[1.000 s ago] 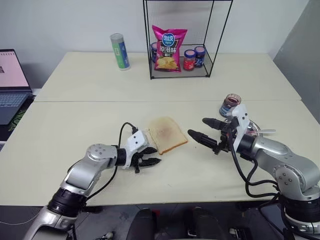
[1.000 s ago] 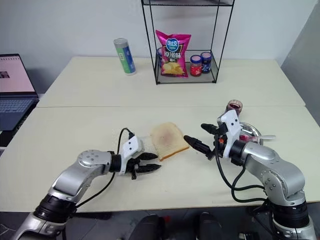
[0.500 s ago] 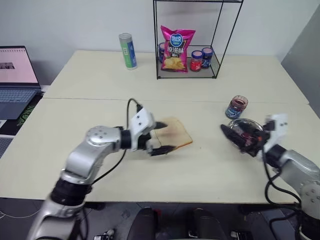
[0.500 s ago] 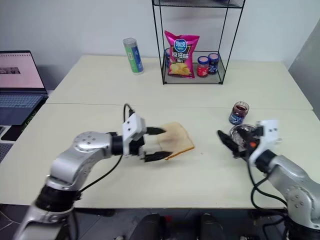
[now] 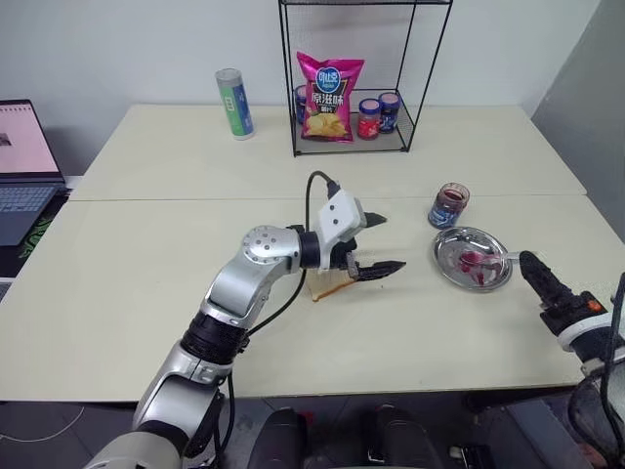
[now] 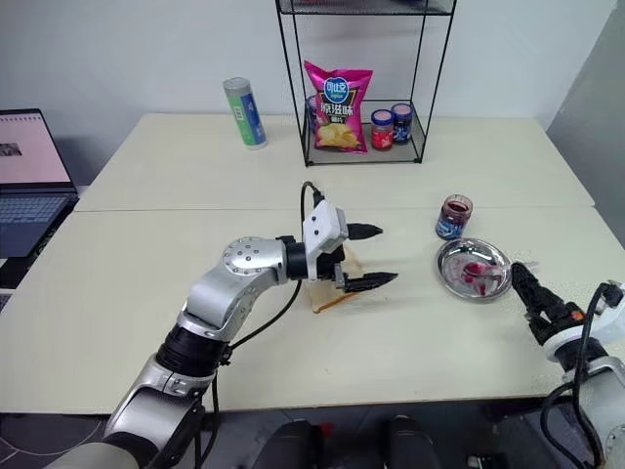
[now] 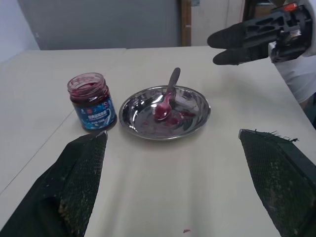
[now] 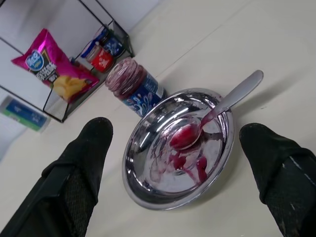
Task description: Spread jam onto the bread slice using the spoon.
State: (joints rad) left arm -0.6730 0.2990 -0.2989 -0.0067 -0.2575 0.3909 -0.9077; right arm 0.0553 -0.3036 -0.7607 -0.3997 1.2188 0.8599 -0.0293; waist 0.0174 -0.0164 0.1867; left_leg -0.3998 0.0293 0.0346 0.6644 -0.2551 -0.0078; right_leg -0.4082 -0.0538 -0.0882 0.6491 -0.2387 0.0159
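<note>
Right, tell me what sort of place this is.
Probably an office or lab set up for a kitchen trial: plain pale tables pushed together against a bare wall, an open laptop at one edge, and a wire rack holding a crisp bag and small jars.

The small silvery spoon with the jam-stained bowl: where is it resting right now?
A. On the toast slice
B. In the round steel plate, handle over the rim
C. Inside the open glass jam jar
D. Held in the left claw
B: the small silvery spoon lies with its red-stained bowl in the round steel plate, its handle sticking out over the rim, beside the open glass jam jar.
</note>
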